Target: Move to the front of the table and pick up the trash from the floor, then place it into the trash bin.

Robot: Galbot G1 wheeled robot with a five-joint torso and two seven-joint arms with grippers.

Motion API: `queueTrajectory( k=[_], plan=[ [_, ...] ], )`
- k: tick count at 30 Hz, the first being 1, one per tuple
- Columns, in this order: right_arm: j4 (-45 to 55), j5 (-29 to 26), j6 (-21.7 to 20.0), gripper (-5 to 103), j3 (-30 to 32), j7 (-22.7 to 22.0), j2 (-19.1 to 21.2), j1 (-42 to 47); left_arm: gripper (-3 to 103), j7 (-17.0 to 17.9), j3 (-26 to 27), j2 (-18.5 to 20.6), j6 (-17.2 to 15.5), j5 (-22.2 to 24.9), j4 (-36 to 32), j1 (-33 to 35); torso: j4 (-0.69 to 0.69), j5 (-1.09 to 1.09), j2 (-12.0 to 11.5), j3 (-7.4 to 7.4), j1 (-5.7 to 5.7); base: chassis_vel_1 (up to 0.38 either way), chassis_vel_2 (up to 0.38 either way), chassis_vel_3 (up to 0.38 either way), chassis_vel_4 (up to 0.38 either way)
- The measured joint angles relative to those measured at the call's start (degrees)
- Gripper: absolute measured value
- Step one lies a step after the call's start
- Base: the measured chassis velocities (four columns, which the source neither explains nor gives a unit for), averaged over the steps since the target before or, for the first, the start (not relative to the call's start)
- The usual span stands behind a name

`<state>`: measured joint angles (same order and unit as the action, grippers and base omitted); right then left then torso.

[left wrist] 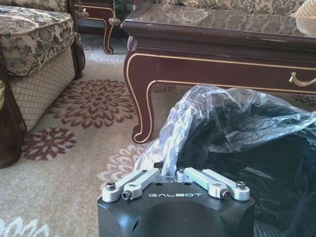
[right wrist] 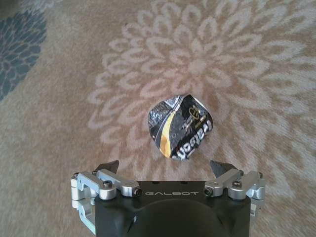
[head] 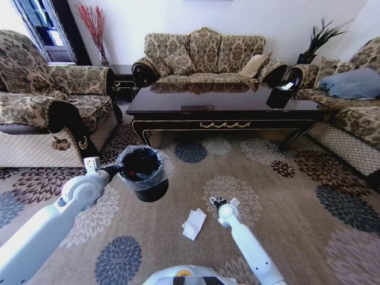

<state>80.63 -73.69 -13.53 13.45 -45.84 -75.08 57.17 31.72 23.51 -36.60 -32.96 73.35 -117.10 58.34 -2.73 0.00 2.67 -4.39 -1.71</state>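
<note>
Wrapper: your target, the dark crumpled foil wrapper [right wrist: 180,127], lies on a cream flower medallion of the beige carpet [right wrist: 59,123], short of the glossy brown coffee table [head: 222,107]'s front edge.
Handling: likely light, springy, slick; pinch across its bunched middle.
Right gripper [right wrist: 168,168]: poised above it, fingers spread wide.
Left gripper [left wrist: 168,165]: pinching the black bin's translucent liner [left wrist: 207,113], holding the round black bin [head: 144,175] aloft.
White paper [head: 194,224]: on the carpet nearby.

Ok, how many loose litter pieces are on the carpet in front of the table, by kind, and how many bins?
Crumpled white paper: 1
Dark crumpled wrapper: 1
Black trash bin with liner: 1
Total: 3 things, 2 of them litter
</note>
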Motion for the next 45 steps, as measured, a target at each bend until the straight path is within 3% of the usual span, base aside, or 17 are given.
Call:
queueTrajectory(
  k=[9,14,17,19,24,26,30,32,36,45],
  plan=[
    [-7.5,2.8,1.4,103,1.3,2.9,-2.3,-3.6,4,0.2,0.6,0.6,0.0,0.4,-0.2,0.7,0.01,0.00,0.0,0.00,0.00,0.000,0.000,0.000,0.000],
    [-10.8,4.3,2.1,95,1.7,4.0,-2.5,-4.5,4,0.4,0.7,0.7,0.0,0.6,-0.4,0.8,0.01,0.00,0.0,0.00,0.00,0.000,0.000,0.000,0.000],
    [-12.7,4.9,2.5,82,2.3,4.7,-2.7,-5.2,4,0.5,0.6,0.7,-0.1,0.6,-0.5,0.9,0.01,0.00,0.0,0.00,0.00,0.000,0.000,0.000,0.000],
    [-13.1,5.0,2.6,82,2.5,4.8,-2.7,-5.3,4,0.5,0.6,0.7,-0.1,0.6,-0.5,0.9,0.01,0.00,0.0,0.00,0.00,0.000,0.000,0.000,0.000],
    [-15.2,6.3,2.8,54,2.5,5.8,-2.7,-5.9,4,0.5,0.1,0.5,-0.1,0.6,-0.4,0.8,0.01,0.00,0.0,0.00,0.00,0.000,0.000,0.000,0.000],
    [-15.5,6.5,2.8,54,2.5,5.9,-2.7,-6.0,4,0.6,0.1,0.5,-0.1,0.5,-0.4,0.8,0.01,0.00,0.0,0.00,0.00,0.000,0.000,0.000,0.000],
    [-16.0,7.4,3.0,33,2.3,6.2,-2.7,-6.4,4,0.6,0.1,0.5,-0.1,0.5,-0.5,1.0,0.02,0.00,0.0,0.01,0.00,0.000,0.000,0.000,0.000],
    [-16.0,7.7,3.0,33,2.2,6.3,-2.7,-6.4,4,0.6,0.2,0.5,-0.1,0.5,-0.5,1.1,0.02,0.00,0.0,0.01,0.00,0.000,0.000,0.000,0.000],
    [-15.7,8.4,3.1,13,2.1,6.4,-2.5,-6.2,4,0.6,0.2,0.4,-0.1,0.3,-0.6,1.2,0.02,0.00,0.0,0.02,0.00,0.000,0.000,0.000,0.000],
    [-10.7,8.2,3.3,6,1.3,7.1,0.5,-4.3,4,0.6,0.0,-0.5,-0.1,-0.2,-0.6,1.5,-0.02,0.02,0.0,0.00,0.00,0.000,0.000,0.000,0.000]
  ],
)
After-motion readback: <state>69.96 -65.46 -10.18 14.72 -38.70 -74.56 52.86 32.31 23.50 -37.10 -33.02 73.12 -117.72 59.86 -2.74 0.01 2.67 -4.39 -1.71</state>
